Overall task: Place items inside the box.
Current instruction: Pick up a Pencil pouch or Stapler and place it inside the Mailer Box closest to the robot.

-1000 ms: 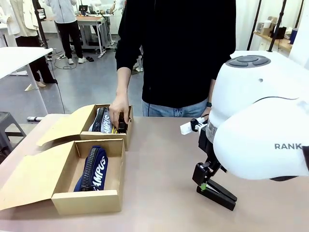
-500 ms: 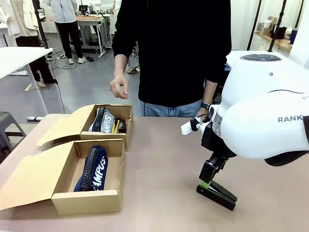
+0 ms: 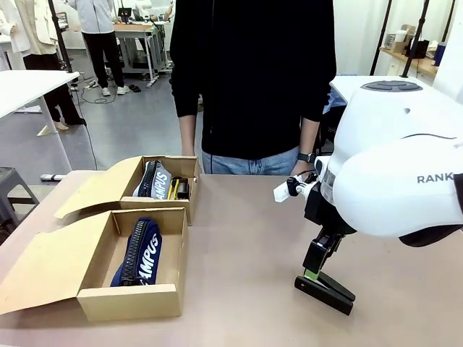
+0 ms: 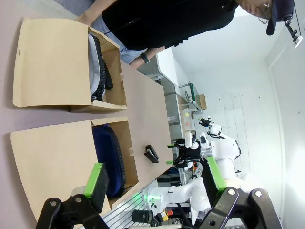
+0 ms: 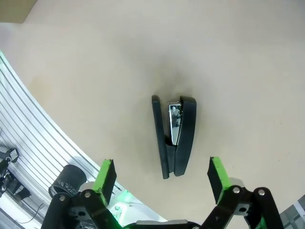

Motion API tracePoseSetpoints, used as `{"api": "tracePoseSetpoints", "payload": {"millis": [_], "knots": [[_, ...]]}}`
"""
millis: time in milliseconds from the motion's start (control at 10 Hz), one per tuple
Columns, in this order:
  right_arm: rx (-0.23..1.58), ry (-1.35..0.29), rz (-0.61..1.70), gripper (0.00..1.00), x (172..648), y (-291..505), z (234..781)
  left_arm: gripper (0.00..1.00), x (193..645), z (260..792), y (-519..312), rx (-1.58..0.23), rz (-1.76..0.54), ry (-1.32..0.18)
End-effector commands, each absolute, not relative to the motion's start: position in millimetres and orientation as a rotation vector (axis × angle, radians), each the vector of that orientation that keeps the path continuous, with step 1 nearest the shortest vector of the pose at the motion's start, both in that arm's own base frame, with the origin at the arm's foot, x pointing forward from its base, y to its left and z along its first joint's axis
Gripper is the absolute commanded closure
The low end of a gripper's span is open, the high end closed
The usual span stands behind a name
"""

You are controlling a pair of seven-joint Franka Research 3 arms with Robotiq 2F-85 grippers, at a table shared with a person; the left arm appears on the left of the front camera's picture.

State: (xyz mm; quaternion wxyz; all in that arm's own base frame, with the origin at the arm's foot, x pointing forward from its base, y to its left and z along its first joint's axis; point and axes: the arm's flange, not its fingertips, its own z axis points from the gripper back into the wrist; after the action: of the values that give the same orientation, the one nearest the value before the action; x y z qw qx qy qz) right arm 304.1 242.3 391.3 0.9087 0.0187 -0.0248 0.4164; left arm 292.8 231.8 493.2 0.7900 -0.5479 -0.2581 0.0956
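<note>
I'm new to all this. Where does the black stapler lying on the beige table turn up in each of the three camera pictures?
Front view: black stapler lies at lower right, on the beige table.
Left wrist view: small, just below centre.
Right wrist view: centre, hinge end toward the bottom edge.
Shared landmark: the right gripper, green-padded and open, close to the stapler.

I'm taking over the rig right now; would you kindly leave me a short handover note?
Right claw: open, poised over the black stapler lying on the table.
Left claw: open, empty.
Done: near box holds the navy pouch; far box holds a grey pouch and a second stapler.
Left: grasp the table stapler, put it in a box.
</note>
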Motion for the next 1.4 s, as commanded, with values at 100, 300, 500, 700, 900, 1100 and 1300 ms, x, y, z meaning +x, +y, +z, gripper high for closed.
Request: {"api": "tracePoseSetpoints", "payload": {"millis": [100, 300, 500, 700, 900, 1100, 1300], "knots": [[0.003, -0.04, 0.927, 0.0, 267.9, 198.4, 338.4, 0.0, 292.0, 494.4, 232.4, -1.188, 0.186, -0.573], [-0.035, 0.03, 0.97, 0.0, 269.2, 197.5, 318.6, 0.0, 292.0, 494.4, 232.4, -1.188, 0.186, -0.573], [-0.029, 0.051, 0.975, 0.0, 271.4, 192.0, 290.8, 0.0, 292.0, 494.4, 232.4, -1.188, 0.186, -0.573], [0.02, 0.064, 1.011, 0.0, 269.5, 193.4, 270.6, 0.0, 292.0, 494.4, 232.4, -1.188, 0.186, -0.573], [0.016, 0.03, 1.011, 0.0, 269.2, 190.3, 265.4, 0.0, 292.0, 494.4, 232.4, -1.188, 0.186, -0.573], [0.003, 0.039, 1.001, 0.6, 266.3, 189.8, 269.1, 0.0, 292.0, 494.4, 232.4, -1.188, 0.186, -0.573], [0.016, 0.027, 1.001, 0.65, 265.4, 189.9, 271.2, 0.0, 292.0, 494.4, 232.4, -1.188, 0.186, -0.573]]}}
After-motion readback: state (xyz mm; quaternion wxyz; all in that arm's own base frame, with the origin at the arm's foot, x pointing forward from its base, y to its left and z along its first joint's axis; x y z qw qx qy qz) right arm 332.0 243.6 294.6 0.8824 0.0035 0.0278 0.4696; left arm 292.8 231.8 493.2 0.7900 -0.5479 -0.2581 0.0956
